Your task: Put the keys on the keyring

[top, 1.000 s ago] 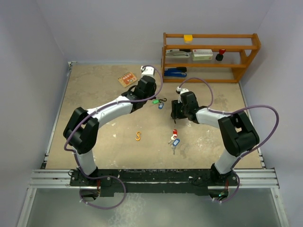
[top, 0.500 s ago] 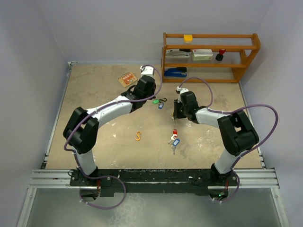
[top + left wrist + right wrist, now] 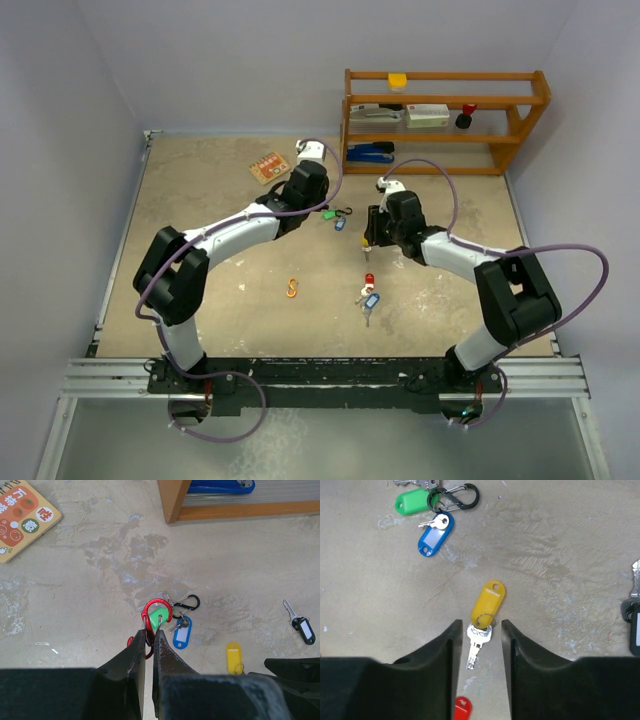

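Key pick-up in hand: red clip (image 3: 156, 601), apparently the keyring, is pinched by closed left fingers (image 3: 127, 672); yellow-tagged key (image 3: 482, 617) is below open, empty right fingers (image 3: 437, 655), lowering and closure needed next.

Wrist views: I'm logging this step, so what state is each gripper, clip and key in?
Left gripper: shut on the red clip.
Red clip: pinched between the left fingers.
Right gripper: open, hovering above the yellow-tagged key.
Yellow-tagged key: flat on the table, not gripped.
Black clip: on the table, free, green tag and blue tag beside it.
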